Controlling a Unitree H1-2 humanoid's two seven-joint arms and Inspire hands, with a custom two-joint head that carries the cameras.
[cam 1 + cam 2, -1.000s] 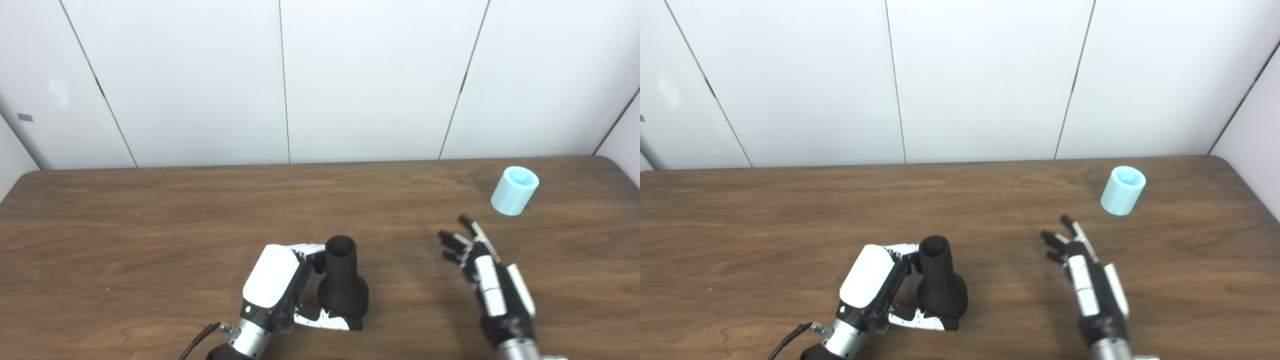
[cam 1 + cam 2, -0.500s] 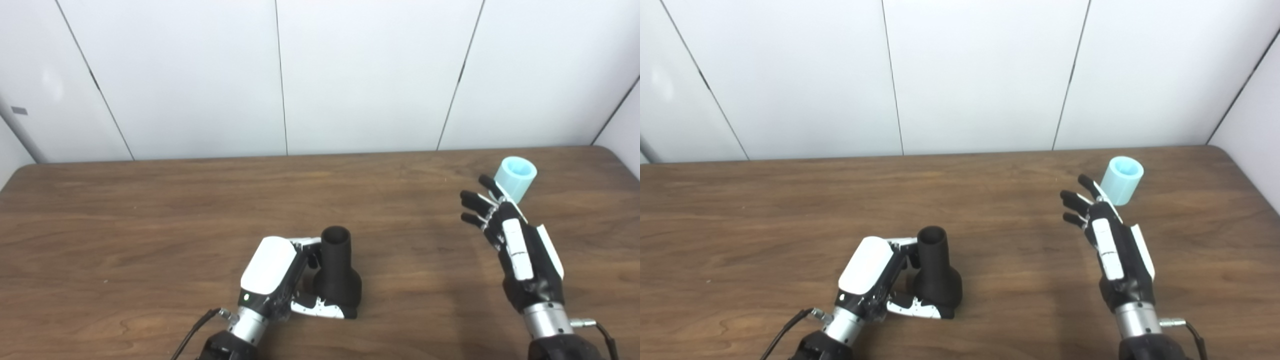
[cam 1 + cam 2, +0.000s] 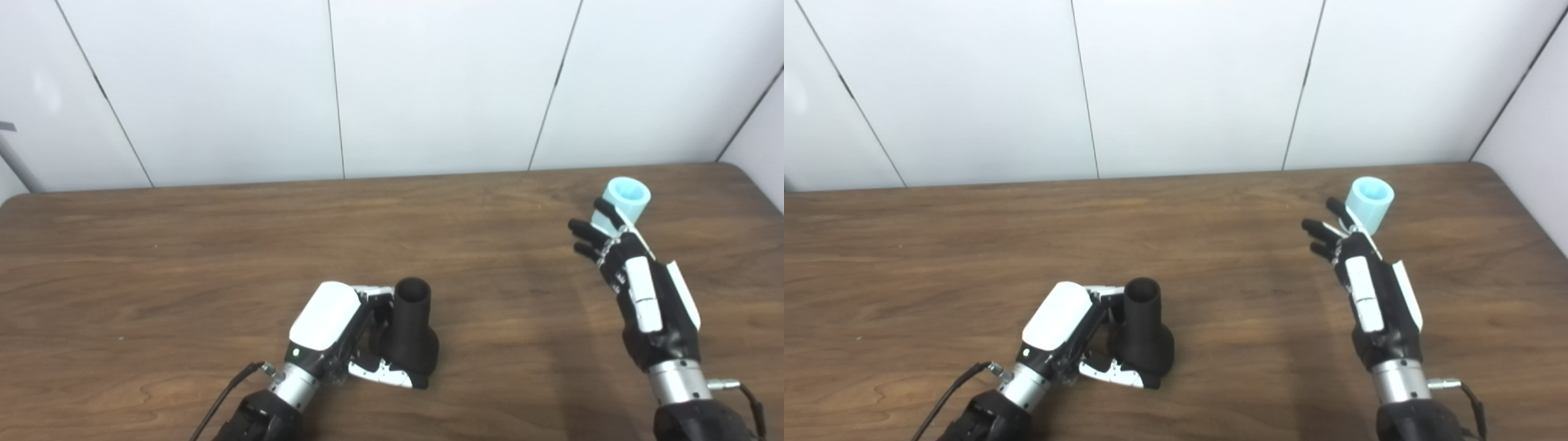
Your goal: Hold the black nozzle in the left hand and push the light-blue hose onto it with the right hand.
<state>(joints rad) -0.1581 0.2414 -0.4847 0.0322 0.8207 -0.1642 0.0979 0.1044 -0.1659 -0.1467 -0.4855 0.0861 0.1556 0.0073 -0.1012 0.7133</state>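
Note:
The black nozzle (image 3: 410, 334) stands upright on the wooden table (image 3: 184, 257), wide base down, open neck up, near the front centre. My left hand (image 3: 327, 334) is shut on it from the left, fingers on the neck and thumb along the base. The light-blue hose (image 3: 626, 195), a short open cylinder, stands at the far right of the table. My right hand (image 3: 637, 288) is open with fingers spread, its fingertips (image 3: 603, 211) just in front of the hose's lower left side. Whether they touch it cannot be seen.
White wall panels (image 3: 429, 86) rise right behind the table's back edge. The table's rounded right corner (image 3: 744, 171) lies just beyond the hose. A black cable (image 3: 223, 398) trails from my left wrist toward the front edge.
My right hand has reached forward and to the right, from mid-table up to the hose, staying open. The left hand keeps its hold on the nozzle. The camera has shifted a little.

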